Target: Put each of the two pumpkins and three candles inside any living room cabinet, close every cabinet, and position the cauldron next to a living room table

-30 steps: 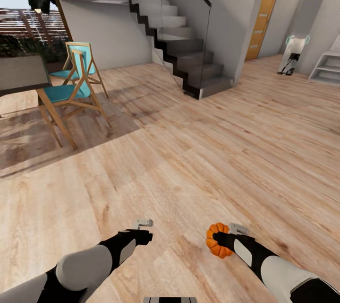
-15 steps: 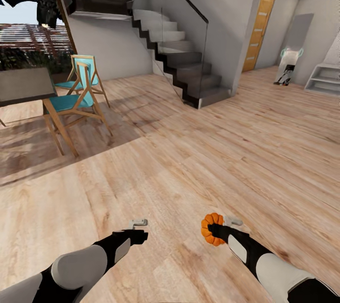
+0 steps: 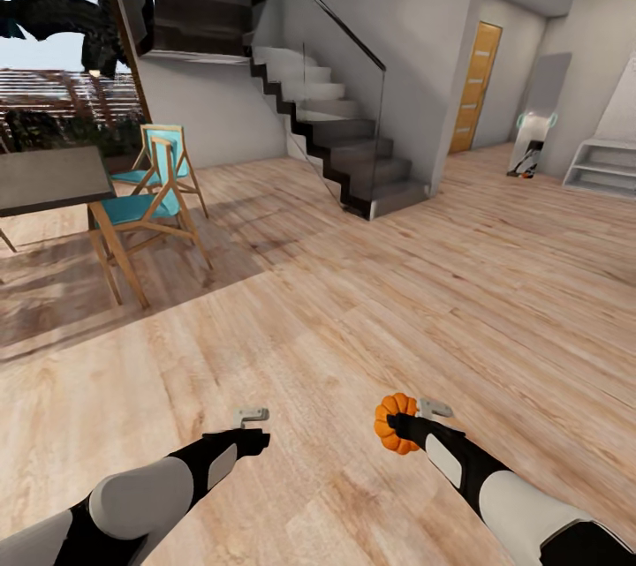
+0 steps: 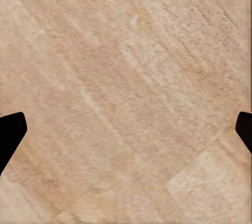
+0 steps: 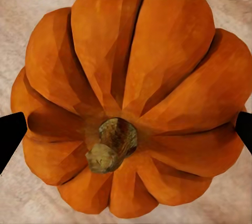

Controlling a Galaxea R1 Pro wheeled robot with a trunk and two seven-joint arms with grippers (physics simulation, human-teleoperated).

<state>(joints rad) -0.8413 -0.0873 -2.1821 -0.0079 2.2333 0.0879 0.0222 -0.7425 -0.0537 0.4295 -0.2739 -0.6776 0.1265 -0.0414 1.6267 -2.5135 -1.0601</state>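
Observation:
My right gripper (image 3: 399, 427) is shut on a small orange ribbed pumpkin (image 3: 392, 423), held low over the light wood plank floor (image 3: 353, 319). In the right wrist view the pumpkin (image 5: 131, 103) faces the camera with its short dark stem, and a black fingertip (image 5: 10, 136) presses on each side. My left gripper (image 3: 258, 440) hangs open beside it with nothing in it. Its wrist view has bare floor planks (image 4: 126, 87) between the spread fingertips (image 4: 10, 135). The candles, cabinet, cauldron and coffee table are out of view.
A dark dining table (image 3: 49, 182) with turquoise wooden chairs (image 3: 141, 204) stands at the left by a large window. Ahead, a staircase (image 3: 353, 151) with a glass rail rises. An orange door (image 3: 473, 89) and a low white shelf unit lie far right.
The whole head view has shifted, so the camera has moved and shows more of the room's upper part. Both arms keep their pose, and the pumpkin stays in the right gripper.

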